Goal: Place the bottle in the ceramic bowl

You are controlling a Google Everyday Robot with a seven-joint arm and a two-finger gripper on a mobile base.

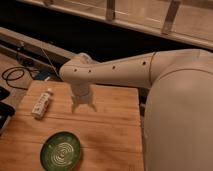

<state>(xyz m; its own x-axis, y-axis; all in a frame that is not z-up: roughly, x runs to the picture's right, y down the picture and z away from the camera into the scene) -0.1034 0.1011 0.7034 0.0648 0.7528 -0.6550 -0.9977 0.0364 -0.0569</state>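
I see my gripper (84, 107) spread open and empty just right of the bottle (42, 103), which lies flat on the wooden table (115, 127). The green bowl (61, 150) sits in front of the bottle.

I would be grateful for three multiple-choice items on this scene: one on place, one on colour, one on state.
1. What colour is the bowl? A red; B dark green; C white.
2. Where is the hand? A over the table, near the bottle; B in the bowl; C on the floor.
3. How is the bottle? A upright; B in the bowl; C lying on the table.
Answers: 1B, green glaze with pale rings; 2A, it hangs above the table beside the bottle; 3C, it rests on its side.
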